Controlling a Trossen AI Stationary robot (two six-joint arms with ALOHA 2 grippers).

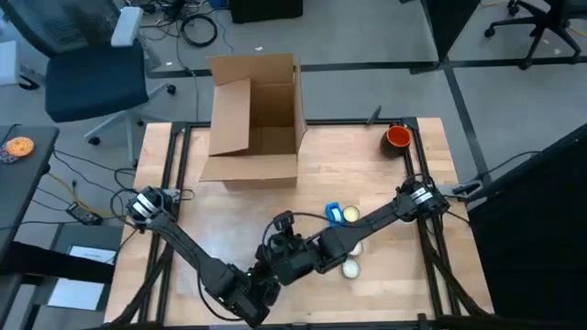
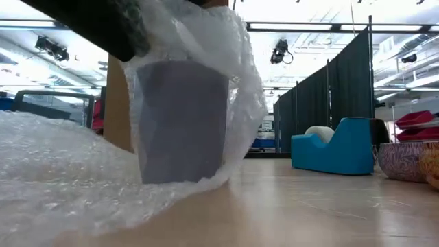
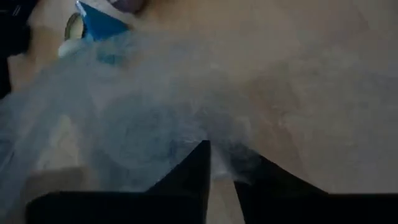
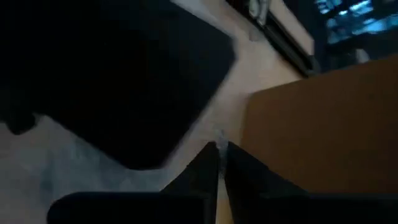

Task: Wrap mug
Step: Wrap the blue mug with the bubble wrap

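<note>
High view shows the wooden table (image 1: 367,174) with an open cardboard box (image 1: 255,119) at its far edge, an orange cup (image 1: 398,137) at the far right corner, and both arms meeting near the front. Only the low view shows the grey mug (image 2: 182,120), upright inside crinkled, translucent bubble wrap (image 2: 55,165). Left gripper (image 3: 221,163) and right gripper (image 4: 221,149) each pinch wrap between nearly closed fingers.
</note>
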